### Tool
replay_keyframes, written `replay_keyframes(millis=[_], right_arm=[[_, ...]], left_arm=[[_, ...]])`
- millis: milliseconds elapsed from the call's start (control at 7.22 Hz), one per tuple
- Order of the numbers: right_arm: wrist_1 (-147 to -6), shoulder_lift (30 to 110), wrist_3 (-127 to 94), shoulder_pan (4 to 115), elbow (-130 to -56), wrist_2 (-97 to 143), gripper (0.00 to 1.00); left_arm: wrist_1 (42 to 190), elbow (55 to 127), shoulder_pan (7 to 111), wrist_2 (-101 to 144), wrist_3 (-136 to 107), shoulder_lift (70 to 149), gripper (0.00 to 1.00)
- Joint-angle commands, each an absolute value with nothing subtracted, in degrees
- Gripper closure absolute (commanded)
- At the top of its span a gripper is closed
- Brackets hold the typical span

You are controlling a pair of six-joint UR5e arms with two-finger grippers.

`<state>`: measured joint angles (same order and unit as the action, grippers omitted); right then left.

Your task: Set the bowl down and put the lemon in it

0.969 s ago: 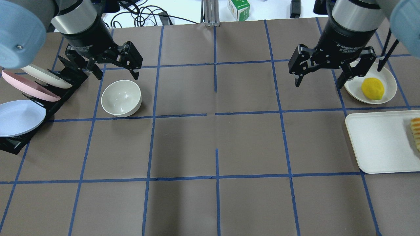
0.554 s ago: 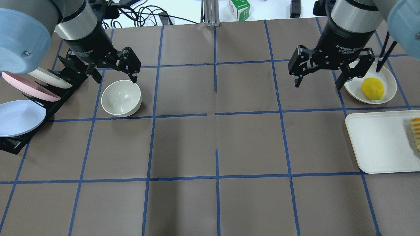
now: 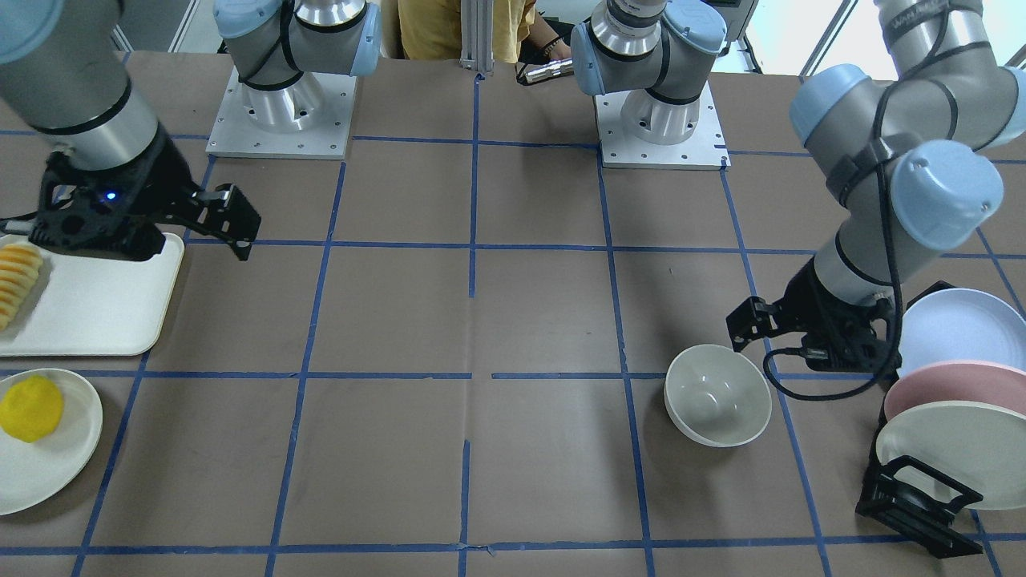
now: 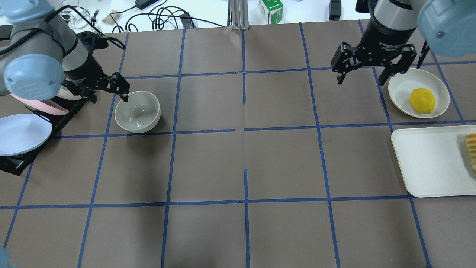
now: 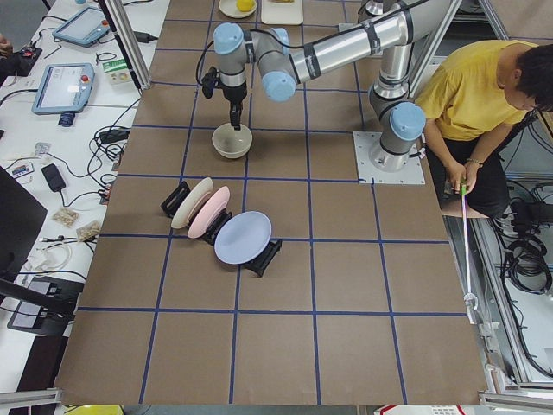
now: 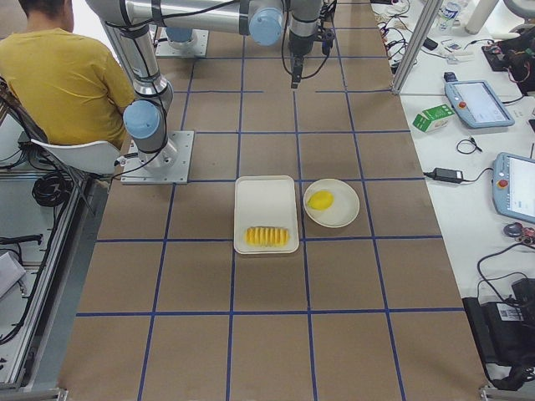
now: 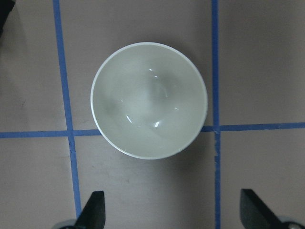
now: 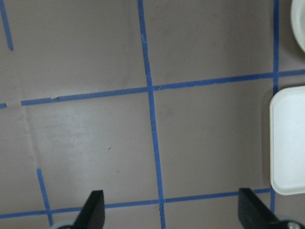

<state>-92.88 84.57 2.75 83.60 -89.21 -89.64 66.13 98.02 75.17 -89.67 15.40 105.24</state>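
The cream-white bowl (image 4: 137,111) stands upright and empty on the table at the left; it also shows in the front view (image 3: 717,394) and fills the left wrist view (image 7: 149,100). My left gripper (image 4: 109,97) is open and empty, well above the height of the bowl's rim. The bowl is not between the fingers. The yellow lemon (image 4: 422,100) lies on a flat cream plate (image 4: 403,87) at the right. My right gripper (image 4: 360,81) is open and empty, hanging above the table just left of that plate.
A black rack (image 4: 22,160) with pastel plates stands left of the bowl, close to my left arm. A white tray (image 4: 427,160) with a ridged piece of bread lies in front of the lemon's plate. Cables and a carton (image 4: 270,10) lie beyond the table's far edge.
My left gripper has moved left and down, but is still well above the height of the bowl's rim. My right gripper has shifted slightly back and to the right. The bowl and lemon have not moved.
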Motion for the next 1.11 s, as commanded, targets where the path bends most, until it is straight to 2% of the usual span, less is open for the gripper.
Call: replay_keyframes(millis=[0, 277, 415, 554, 692, 969], right_arm=[[-95.4, 81.7, 16.7, 72.7, -89.7, -89.4, 0.00], [-105.7, 73.7, 24.9, 63.6, -89.6, -89.8, 0.00], [-113.0, 69.6, 28.5, 61.8, -89.6, -93.1, 0.00], [-113.7, 66.9, 29.5, 61.6, -89.6, -93.2, 0.00], [-115.9, 64.7, 29.6, 61.6, -89.7, -92.7, 0.00], [-122.6, 57.3, 31.0, 61.6, -89.3, -92.6, 0.00]], left_arm=[[58.2, 98.4, 73.2, -89.3, 16.4, 113.8, 0.00], [57.2, 98.9, 73.3, -89.8, 16.0, 116.1, 0.03], [57.7, 98.4, 73.3, -89.8, 16.4, 116.4, 0.14], [58.1, 98.4, 73.3, -89.8, 16.8, 116.4, 0.49], [58.1, 98.4, 73.3, -89.7, 17.2, 116.4, 0.77], [57.9, 98.4, 73.3, -89.0, 17.8, 116.7, 0.97]])
